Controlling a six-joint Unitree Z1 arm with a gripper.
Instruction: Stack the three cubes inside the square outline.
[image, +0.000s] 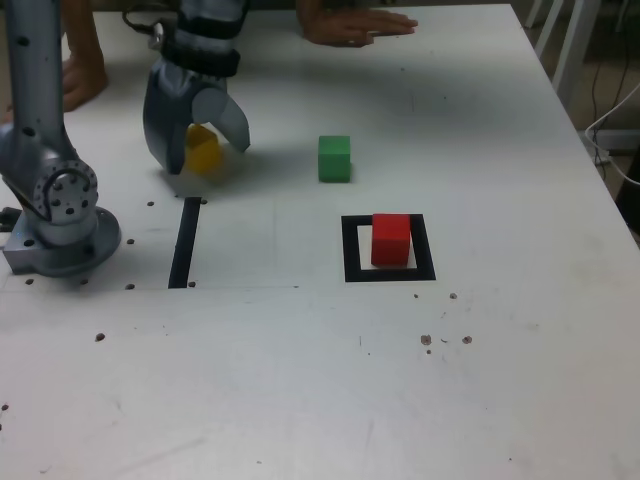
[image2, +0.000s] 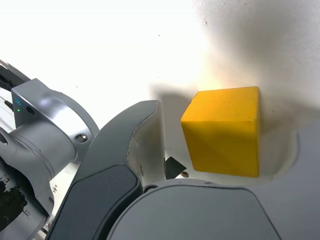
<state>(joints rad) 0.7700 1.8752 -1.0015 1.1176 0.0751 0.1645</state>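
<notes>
The yellow cube (image: 204, 153) rests on the white table at the back of the exterior view's left. My gripper (image: 207, 157) is lowered around it, open, one finger on each side. In the wrist view a gap shows between the yellow cube (image2: 225, 132) and one finger (image2: 137, 135) of the gripper (image2: 230, 125). The red cube (image: 391, 240) sits inside the black square outline (image: 350, 252), right of centre. The green cube (image: 334, 158) stands alone on the table behind the outline, apart from both other cubes.
A narrow black strip (image: 186, 240) lies in front of the gripper. The arm's base (image: 60, 225) is bolted at the exterior view's left edge. A person's hands (image: 355, 25) rest on the far table edge. Small screw holes dot the table (image: 300, 380).
</notes>
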